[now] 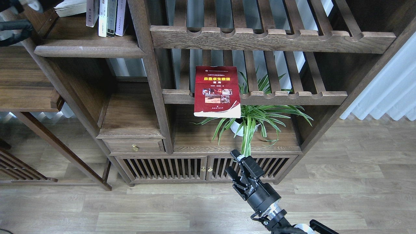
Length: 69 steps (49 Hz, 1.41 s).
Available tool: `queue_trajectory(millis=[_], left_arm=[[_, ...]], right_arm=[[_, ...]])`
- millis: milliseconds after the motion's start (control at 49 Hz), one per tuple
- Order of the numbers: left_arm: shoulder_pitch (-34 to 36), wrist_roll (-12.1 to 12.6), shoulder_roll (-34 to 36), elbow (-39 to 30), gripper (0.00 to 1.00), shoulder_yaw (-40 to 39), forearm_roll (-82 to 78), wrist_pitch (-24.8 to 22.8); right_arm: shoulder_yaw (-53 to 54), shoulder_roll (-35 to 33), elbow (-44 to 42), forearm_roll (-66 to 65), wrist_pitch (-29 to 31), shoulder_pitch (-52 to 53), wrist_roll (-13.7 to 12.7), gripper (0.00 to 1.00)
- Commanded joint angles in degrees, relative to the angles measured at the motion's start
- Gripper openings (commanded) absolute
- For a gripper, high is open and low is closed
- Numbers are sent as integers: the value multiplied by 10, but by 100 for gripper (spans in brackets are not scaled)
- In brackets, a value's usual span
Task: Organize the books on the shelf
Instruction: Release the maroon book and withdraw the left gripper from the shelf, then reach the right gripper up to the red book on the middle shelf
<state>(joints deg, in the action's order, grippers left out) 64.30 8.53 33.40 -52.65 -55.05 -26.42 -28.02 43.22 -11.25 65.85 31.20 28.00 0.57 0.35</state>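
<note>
- The right tool sits low in the middle of the view, in front of the cabinet doors of the bookcase; its two dark fingers stand spread apart, with nothing between them.
- The right arm comes up from the bottom edge and leans up and to the left; its lower part is cut off by the frame.
- The left tool shows only as dark curved parts at the top left corner, cut by the frame edge; I cannot tell whether it is spread or pressed together.
- The red book with small photos lies face up on the lower slatted rack, its near end jutting over the front rail and covering part of the potted plant beneath it.
- The plant's white pot is mostly hidden by leaves and the book.
- The shelf, a flat dark board at the upper left, carries thin upright books whose tops are cut off, and a pale book lying beside them, also cut off.
- The upper slatted rack runs across the top.
</note>
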Motion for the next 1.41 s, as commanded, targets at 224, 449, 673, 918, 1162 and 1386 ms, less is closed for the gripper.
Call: queue_trajectory(millis=[224,449,673,918,1162,1386], left_arm=[[-119,3,62,-75,86,-95,4,0],[-237,8,82,-118,89,-169,35,0],[-372,9,82,-187,93,-178,81,0],[-503,7,55,-185,93,-176,81,0],[-582,5,40,-174,98,-179,81,0],[-639,5,16,-156,99,-179,82,0]], right_arm=[[-1,-8,3,-14,0,31,-1,98],[-2,-5,4,-39,0,28,-1,98],[-9,18,4,-82,0,20,0,98],[4,88,-3,-101,0,11,6,98],[27,112,-40,-115,0,23,18,99],[34,112,-107,-121,0,95,18,99]])
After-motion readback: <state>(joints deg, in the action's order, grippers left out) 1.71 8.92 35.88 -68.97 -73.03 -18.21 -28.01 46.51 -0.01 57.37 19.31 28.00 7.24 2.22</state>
